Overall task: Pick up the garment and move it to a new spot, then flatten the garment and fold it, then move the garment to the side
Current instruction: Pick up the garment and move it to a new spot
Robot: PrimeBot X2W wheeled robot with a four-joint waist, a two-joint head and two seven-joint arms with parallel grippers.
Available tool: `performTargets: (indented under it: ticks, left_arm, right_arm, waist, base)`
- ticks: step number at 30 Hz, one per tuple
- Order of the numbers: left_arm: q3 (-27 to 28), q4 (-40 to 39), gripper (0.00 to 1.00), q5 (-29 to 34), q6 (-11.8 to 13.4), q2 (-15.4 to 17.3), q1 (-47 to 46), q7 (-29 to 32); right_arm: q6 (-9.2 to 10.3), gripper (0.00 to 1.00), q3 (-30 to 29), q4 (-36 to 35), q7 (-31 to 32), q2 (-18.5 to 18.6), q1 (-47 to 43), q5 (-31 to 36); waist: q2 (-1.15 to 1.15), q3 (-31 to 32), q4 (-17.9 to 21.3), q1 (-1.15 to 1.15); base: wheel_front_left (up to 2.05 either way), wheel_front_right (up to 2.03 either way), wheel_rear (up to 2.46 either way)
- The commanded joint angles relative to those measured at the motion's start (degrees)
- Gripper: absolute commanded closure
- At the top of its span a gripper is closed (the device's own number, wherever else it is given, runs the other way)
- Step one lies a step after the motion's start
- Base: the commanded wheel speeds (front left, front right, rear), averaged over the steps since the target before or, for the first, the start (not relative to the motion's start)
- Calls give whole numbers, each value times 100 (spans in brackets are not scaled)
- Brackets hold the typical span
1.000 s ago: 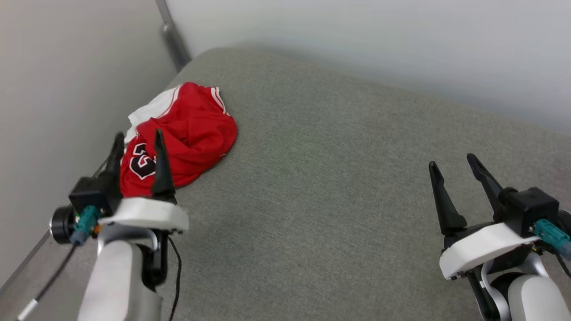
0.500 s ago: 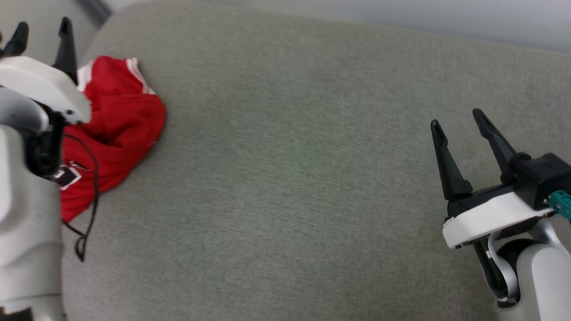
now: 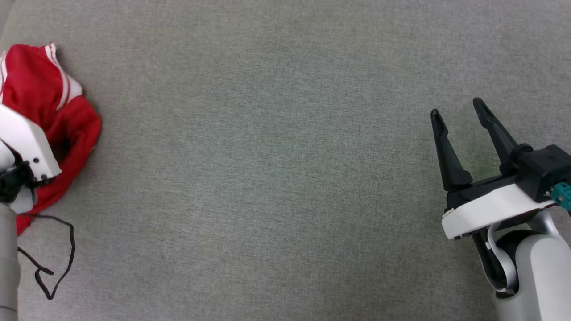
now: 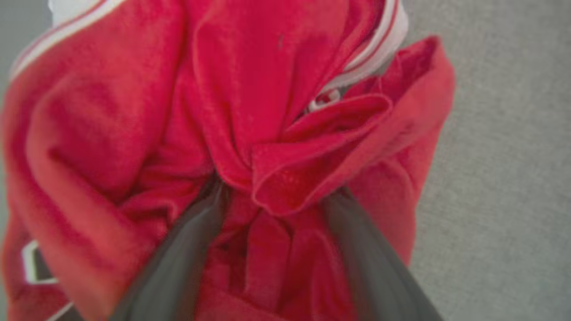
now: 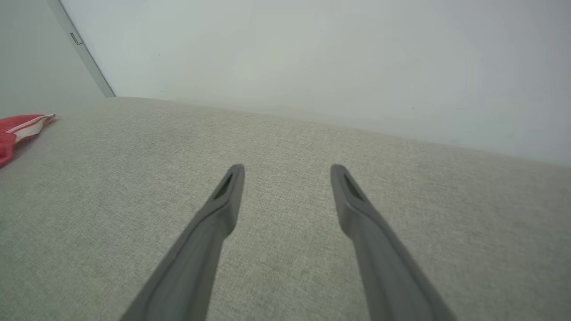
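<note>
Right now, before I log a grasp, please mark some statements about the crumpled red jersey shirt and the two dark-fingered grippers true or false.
1. The red jersey shirt with white stripe trim lies bunched on the grey woven fabric surface. True.
2. The right gripper is shut on the shirt. False: it stands open over bare surface, apart from the shirt.
3. The left gripper has its fingers spread, with a red fold between them. True.
4. The shirt is folded flat. False: it is a rumpled heap.

A grey fabric surface (image 3: 285,178) meets a pale wall (image 5: 312,58) with a metal corner strip (image 5: 82,49).
</note>
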State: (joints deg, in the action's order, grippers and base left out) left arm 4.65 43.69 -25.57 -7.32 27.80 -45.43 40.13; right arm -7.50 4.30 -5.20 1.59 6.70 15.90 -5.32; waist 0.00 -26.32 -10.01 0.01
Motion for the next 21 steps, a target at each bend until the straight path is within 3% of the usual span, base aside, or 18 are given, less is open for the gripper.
performTargets:
  ticks: [1,3,4,7,13,21]
  left_arm:
    - [67,141,0,-132,-1,5,119,248]
    - [138,241,0,-232,69,-42,204,360]
    - [166,281,45,-279,104,-77,258,385]
    - [236,298,100,-353,183,-173,338,207]
    - [214,123,100,-177,322,-57,268,-388]
    - [89,-289,100,315,551,210,-87,-1741]
  right_arm:
    - [2,0,6,24,-6,9,100,-47]
    - [2,0,-3,32,-14,15,115,-43]
    - [2,0,-8,32,-12,17,121,-51]
    - [2,0,-48,11,-23,8,144,-69]
    - [2,0,-117,11,-34,9,126,-42]
    - [2,0,-151,86,-75,-99,-68,-86]
  waist:
    - [0,-47,40,-1]
    - [0,-62,58,-1]
    - [0,-68,66,-1]
    - [0,-49,78,-1]
    - [0,115,27,-1]
    - [0,594,-51,-1]
  base:
    - [0,0,0]
    - [0,0,0]
    - [0,0,0]
    - [0,0,0]
    - [0,0,0]
    - [0,0,0]
